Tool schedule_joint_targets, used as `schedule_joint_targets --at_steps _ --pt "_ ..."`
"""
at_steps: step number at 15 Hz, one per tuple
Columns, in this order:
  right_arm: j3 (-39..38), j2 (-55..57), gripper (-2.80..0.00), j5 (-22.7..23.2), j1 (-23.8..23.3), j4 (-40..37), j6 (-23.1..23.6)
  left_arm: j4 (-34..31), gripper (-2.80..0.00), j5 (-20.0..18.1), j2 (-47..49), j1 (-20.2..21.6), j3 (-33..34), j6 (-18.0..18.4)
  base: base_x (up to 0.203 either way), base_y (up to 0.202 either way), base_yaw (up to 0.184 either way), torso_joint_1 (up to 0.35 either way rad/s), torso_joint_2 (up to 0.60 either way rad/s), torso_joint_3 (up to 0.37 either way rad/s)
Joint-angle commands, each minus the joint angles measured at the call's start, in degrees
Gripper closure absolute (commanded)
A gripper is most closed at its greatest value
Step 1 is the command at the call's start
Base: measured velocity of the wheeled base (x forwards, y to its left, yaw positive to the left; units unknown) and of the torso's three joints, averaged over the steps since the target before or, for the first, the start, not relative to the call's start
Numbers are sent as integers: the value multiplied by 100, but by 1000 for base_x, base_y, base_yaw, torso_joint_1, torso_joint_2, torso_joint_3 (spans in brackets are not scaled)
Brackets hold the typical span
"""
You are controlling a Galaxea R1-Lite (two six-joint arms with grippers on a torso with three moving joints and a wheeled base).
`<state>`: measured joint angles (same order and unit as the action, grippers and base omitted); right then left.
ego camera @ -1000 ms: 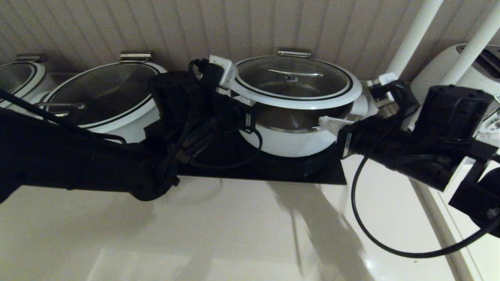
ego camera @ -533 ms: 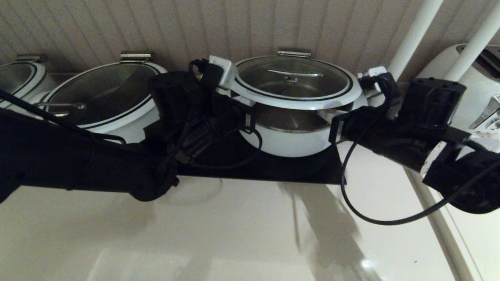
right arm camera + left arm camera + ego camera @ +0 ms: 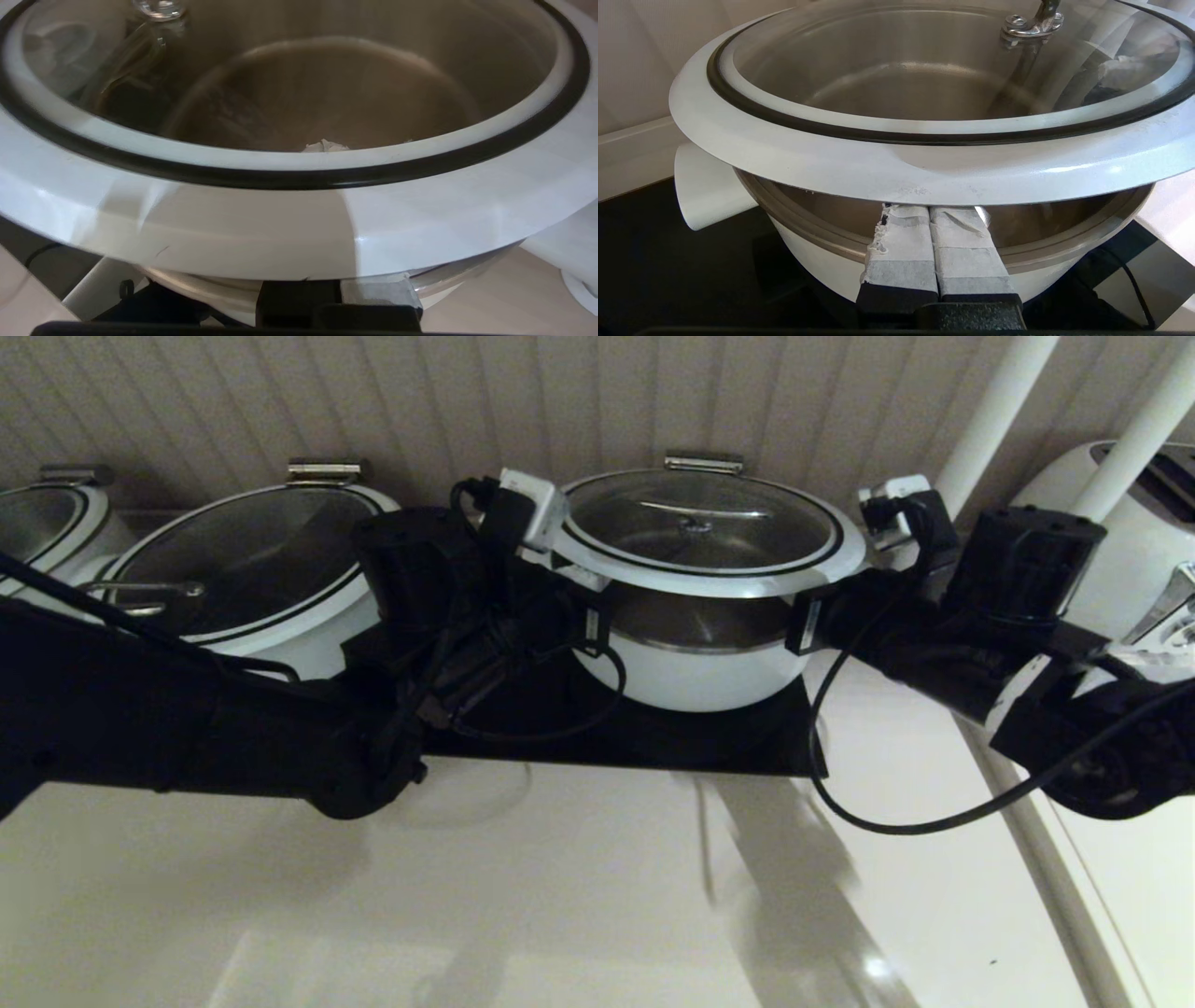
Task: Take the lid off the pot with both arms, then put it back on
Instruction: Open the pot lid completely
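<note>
The lid point(image 3: 700, 523) hangs tilted over the pot point(image 3: 695, 677), its near edge raised so the pot's steel inside shows below it. My left gripper point(image 3: 583, 583) is at the lid's left side. In the left wrist view its white-taped fingers are shut together point(image 3: 930, 210), tips under the lid's white rim point(image 3: 896, 163), above the pot's lip point(image 3: 822, 266). My right gripper point(image 3: 794, 616) is at the lid's right side. In the right wrist view its fingers point(image 3: 338, 284) lie side by side under the rim point(image 3: 280, 233), mostly hidden by it.
The pot stands on a black mat point(image 3: 653, 747). A wider lidded pot point(image 3: 243, 569) stands at the left, another point(image 3: 47, 523) at the far left. A white toaster point(image 3: 1139, 523) and white poles point(image 3: 990, 420) stand at the right. The wall is close behind.
My right arm has moved in toward the pot, and its white fingertip has slid under the lid's right rim. The left arm and the lid have hardly moved.
</note>
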<state>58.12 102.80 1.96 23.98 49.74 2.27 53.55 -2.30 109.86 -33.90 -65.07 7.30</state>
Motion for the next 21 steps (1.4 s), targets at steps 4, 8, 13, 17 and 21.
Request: schedule_joint_targets --at_steps 4,8,13,17,21 --pt "187 20 0 -3 -25 32 11 61 0 -5 -153 -2 353 26 0 0 0 0 0 0" --pt "208 12 0 -3 -16 36 11 85 0 1 -407 -5 782 43 0 0 0 0 0 0" --pt "291 -15 0 -11 -25 36 5 85 0 7 -959 -20 1707 61 0 0 0 0 0 0" --pt "357 3 0 -11 -25 36 2 94 0 303 -1569 -18 2589 36 0 0 0 0 0 0" --pt "357 -15 0 -11 -25 36 2 94 0 425 -2219 1 3358 0 0 0 0 0 0 0"
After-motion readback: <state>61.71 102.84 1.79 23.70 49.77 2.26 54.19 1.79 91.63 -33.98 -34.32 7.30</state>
